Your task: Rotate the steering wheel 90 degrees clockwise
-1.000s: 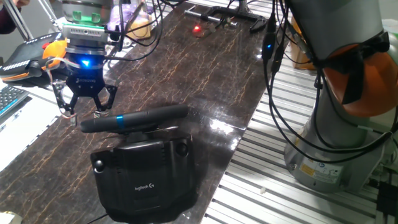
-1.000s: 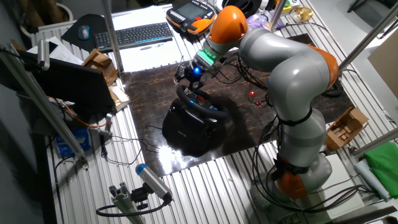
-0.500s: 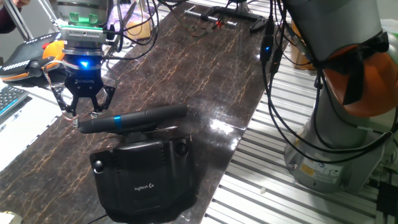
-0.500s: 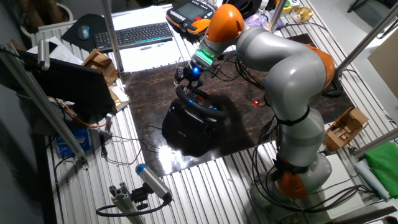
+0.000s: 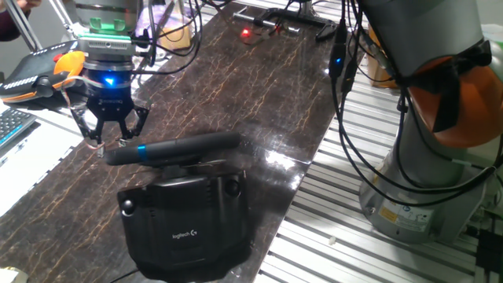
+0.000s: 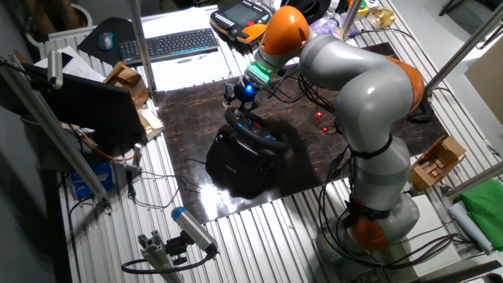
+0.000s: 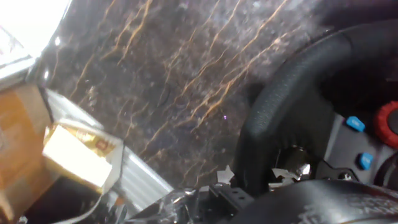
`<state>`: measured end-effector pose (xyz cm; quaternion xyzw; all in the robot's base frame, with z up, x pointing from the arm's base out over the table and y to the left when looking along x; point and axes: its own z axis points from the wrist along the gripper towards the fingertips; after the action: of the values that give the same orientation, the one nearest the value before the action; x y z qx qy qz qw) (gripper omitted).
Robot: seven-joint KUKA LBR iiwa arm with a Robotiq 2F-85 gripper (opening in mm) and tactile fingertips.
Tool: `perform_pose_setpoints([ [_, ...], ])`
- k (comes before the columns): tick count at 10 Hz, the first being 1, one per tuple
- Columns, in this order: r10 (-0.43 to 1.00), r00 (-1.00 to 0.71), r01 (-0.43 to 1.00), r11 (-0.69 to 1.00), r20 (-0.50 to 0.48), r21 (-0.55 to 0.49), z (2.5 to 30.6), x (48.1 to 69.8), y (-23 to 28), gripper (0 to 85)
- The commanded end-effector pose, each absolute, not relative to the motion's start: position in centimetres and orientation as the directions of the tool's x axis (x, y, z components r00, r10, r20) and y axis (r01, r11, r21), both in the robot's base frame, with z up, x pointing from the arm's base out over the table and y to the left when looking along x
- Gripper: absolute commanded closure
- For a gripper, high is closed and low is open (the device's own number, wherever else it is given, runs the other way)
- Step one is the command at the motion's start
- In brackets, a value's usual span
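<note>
The steering wheel [image 5: 185, 145] is a black rim seen edge-on, with a small blue stripe [image 5: 141, 149] near its left end, mounted on a bulky black Logitech base [image 5: 185, 232]. It also shows in the other fixed view [image 6: 255, 134]. My gripper [image 5: 111, 141] hangs over the rim's left end with its fingers drawn in around it; it shows in the other fixed view too [image 6: 242, 101]. In the hand view the rim [image 7: 280, 93] fills the right side, with blue and red buttons on the hub. The fingertips are blurred at the bottom edge.
An orange-and-black handheld controller [image 5: 47, 75] and a keyboard [image 6: 169, 43] lie beyond the dark marble-pattern tabletop [image 5: 259, 86]. A cardboard box [image 6: 126, 82] stands at the table's left edge. Cables [image 5: 346, 63] hang beside the arm's base [image 5: 424, 181]. A black frame [image 5: 287, 20] lies at the far end.
My gripper's fingers have drawn in on the rim's left end. The blue stripe has slid left along the rim, and the wheel and base have shifted slightly right.
</note>
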<state>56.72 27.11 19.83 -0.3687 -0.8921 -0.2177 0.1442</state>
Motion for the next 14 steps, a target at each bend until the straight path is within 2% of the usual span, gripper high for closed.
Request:
perform_pose_setpoints([
  [1, 0.605, -0.680, 0.728, 0.627, 0.415, 0.279, 19.6, 56.8, 26.9, 70.7],
  [5, 0.655, -0.649, 0.757, 0.605, 0.387, 0.246, 19.3, 57.5, 26.0, 71.0],
  [6, 0.663, -0.643, 0.763, 0.596, 0.383, 0.250, 19.3, 57.5, 26.1, 60.7],
  [8, 0.690, -0.617, 0.786, 0.565, 0.378, 0.251, 19.8, 57.1, 26.5, 26.0],
  [10, 0.684, -0.622, 0.782, 0.568, 0.382, 0.255, 20.1, 57.0, 26.9, 22.0],
  [12, 0.668, -0.642, 0.766, 0.587, 0.376, 0.264, 20.6, 56.7, 27.0, 14.3],
  [14, 0.648, -0.657, 0.751, 0.605, 0.385, 0.265, 21.7, 56.1, 27.4, 12.7],
])
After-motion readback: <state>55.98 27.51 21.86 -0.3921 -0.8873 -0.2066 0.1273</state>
